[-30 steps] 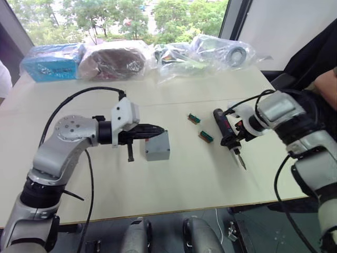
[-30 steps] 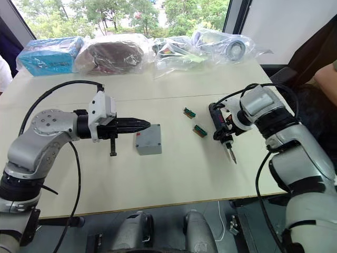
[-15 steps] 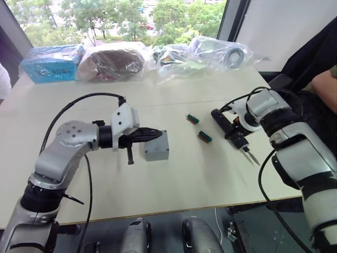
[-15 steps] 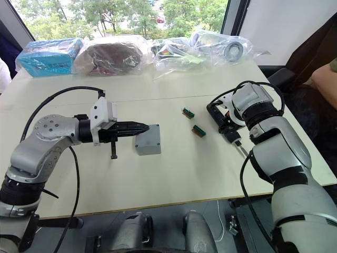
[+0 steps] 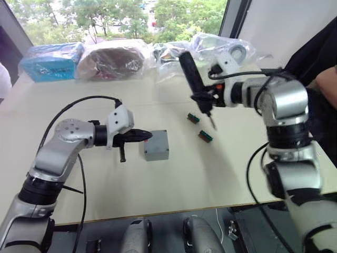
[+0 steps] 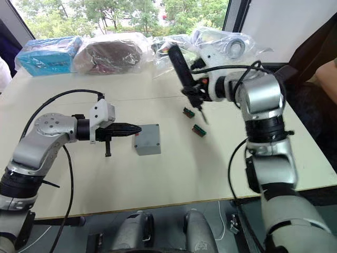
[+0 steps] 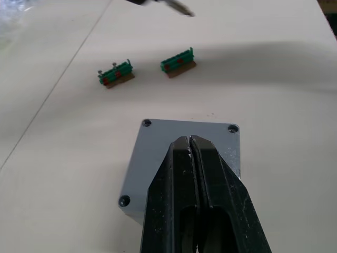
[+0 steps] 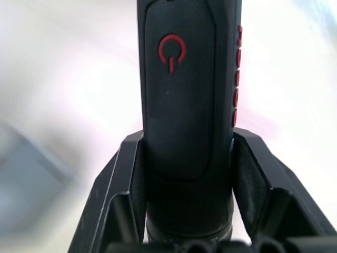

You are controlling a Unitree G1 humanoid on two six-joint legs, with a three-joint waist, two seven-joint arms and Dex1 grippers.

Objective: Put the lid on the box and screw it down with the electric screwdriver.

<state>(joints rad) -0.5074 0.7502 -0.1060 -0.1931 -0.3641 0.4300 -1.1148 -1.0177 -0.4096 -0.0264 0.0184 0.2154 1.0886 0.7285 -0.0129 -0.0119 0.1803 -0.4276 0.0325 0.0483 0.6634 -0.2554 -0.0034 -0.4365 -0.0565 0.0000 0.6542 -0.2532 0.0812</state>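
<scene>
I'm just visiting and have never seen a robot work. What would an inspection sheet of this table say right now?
Surface: pale table, a seam running across it.
Job's things: grey box with the lid on it; electric screwdriver held above the table, bit pointing down.
Clutter: two green-and-brown blocks; plastic bags and a blue package along the far edge.
Grippers: left gripper shut, its tip over the box; right gripper shut on the screwdriver.
Cables: black cables looping along both arms.
Surroundings: window with trees; a person's arm at the right.
</scene>
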